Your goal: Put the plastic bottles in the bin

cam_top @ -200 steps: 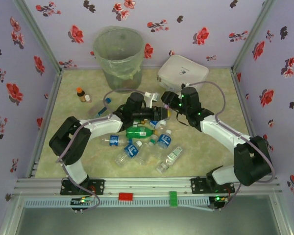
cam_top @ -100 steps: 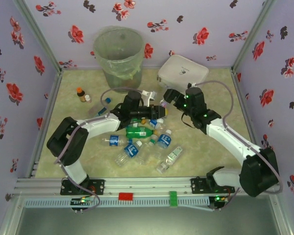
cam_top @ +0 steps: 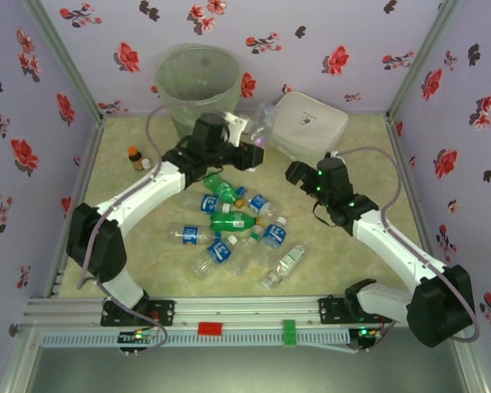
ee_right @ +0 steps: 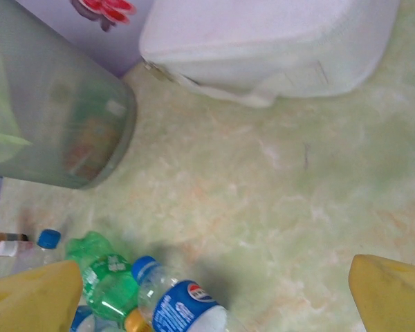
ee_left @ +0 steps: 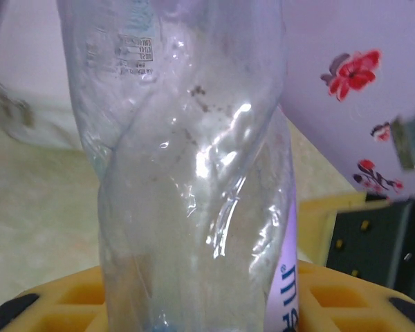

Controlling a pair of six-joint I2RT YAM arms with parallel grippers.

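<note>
Bin point(cam_top: 188, 106) sits far-left on the table with the white box point(cam_top: 311, 123) to its right. Loose bottles point(cam_top: 233, 221) lie in a pile mid-table, nearer than both. Left gripper point(cam_top: 252, 147) is clamped about half open on a crumpled clear bottle point(ee_left: 194, 173), just right of the bin's wall and not over the rim. The bottle's long axis runs out from the fingers toward the far right, away from the bin, so I'd say the drop needs a swing left and back. Left arm is the nearer one. Right gripper point(cam_top: 297, 172) is wide open and empty, near the pile. Top view gives the bin offset. Left wrist view shows the squeeze on the bottle, and right wrist view the bare gap between its fingers.
</note>
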